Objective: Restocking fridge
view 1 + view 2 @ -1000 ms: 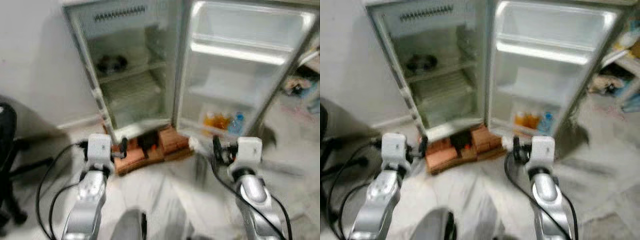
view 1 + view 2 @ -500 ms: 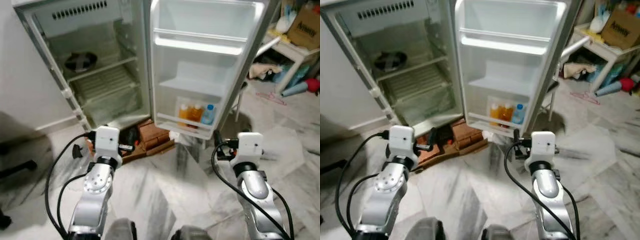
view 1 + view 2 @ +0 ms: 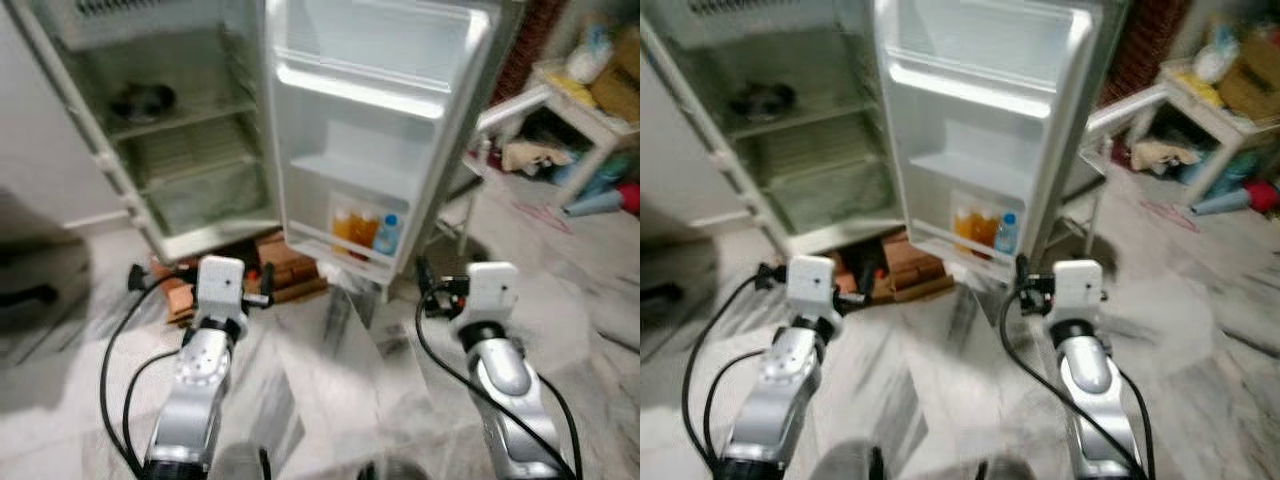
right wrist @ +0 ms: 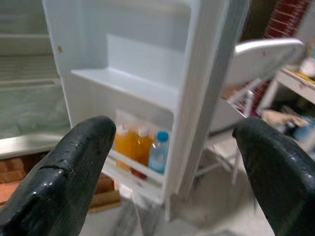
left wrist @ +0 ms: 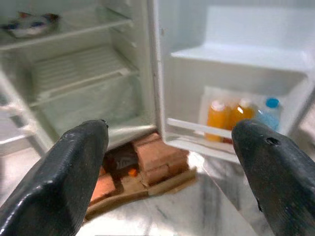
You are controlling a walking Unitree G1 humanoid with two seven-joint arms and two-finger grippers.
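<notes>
The fridge stood open, its door swung wide. In the door's lowest rack sat two orange bottles beside a blue-capped bottle. Before the fridge, the left hand and right hand hovered with fingers spread, empty.

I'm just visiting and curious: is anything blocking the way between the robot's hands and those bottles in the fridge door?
Nothing visible blocks it. Both end effectors, left and right, are open and empty, held in front of the fridge. The bottles stand in the open fridge door's lowest shelf, behind its low front rail.
</notes>
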